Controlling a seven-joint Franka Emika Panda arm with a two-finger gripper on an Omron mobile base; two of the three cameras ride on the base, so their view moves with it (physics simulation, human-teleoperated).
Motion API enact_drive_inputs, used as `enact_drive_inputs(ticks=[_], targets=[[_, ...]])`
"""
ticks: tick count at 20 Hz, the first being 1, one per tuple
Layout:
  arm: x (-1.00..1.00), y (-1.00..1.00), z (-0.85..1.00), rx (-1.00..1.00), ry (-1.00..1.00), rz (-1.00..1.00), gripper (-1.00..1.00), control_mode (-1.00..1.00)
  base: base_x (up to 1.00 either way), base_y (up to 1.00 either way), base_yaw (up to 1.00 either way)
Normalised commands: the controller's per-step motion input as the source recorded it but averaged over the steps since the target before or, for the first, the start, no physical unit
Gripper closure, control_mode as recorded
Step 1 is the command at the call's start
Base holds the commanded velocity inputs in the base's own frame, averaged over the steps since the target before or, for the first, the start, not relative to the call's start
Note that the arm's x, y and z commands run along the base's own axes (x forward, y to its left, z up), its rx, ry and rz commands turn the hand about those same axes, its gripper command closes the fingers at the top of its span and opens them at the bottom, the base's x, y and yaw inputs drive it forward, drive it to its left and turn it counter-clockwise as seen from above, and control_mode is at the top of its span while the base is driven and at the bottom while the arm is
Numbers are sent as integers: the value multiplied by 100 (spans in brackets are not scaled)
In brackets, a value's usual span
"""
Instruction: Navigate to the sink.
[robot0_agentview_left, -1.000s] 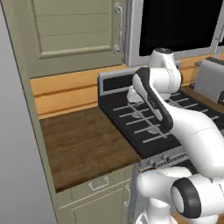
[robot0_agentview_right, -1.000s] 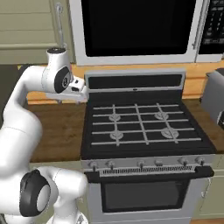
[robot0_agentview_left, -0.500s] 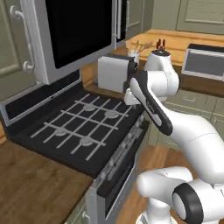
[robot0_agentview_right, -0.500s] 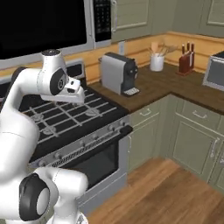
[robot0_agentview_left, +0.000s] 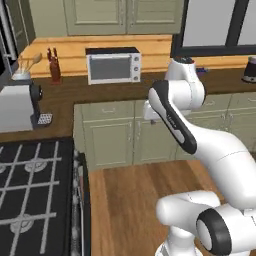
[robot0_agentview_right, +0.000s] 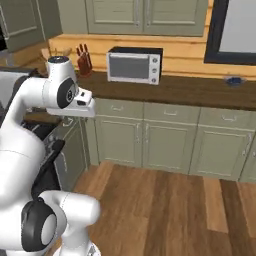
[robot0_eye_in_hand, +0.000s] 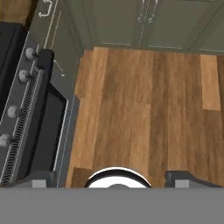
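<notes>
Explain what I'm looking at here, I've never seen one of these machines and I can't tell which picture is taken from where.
It is a white robot arm on a driving base in a rendered kitchen. Two pictures come from cameras behind the arm, left and right. They show a counter with a toaster oven and a knife block; the left one also shows a coffee machine and the stove. The third looks down from the hand at the wood floor and the stove front. The gripper is open and holds nothing.

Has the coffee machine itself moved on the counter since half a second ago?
No. The coffee machine stands beside the stovetop as before; the whole picture shifted because the base turned, not the machine.
</notes>
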Motion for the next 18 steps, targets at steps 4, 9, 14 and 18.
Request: enact_drive_inputs(ticks=[4, 9, 14, 18], targets=[[0, 0, 0, 0, 0, 0, -100, 100, 0, -17, -96], [0, 0, 0, 0, 0, 0, -100, 100, 1, -31, -91], [0, 0, 0, 0, 0, 0, -100, 100, 3, -40, -80], [0, 0, 0, 0, 0, 0, -100, 100, 36, -33, -74]])
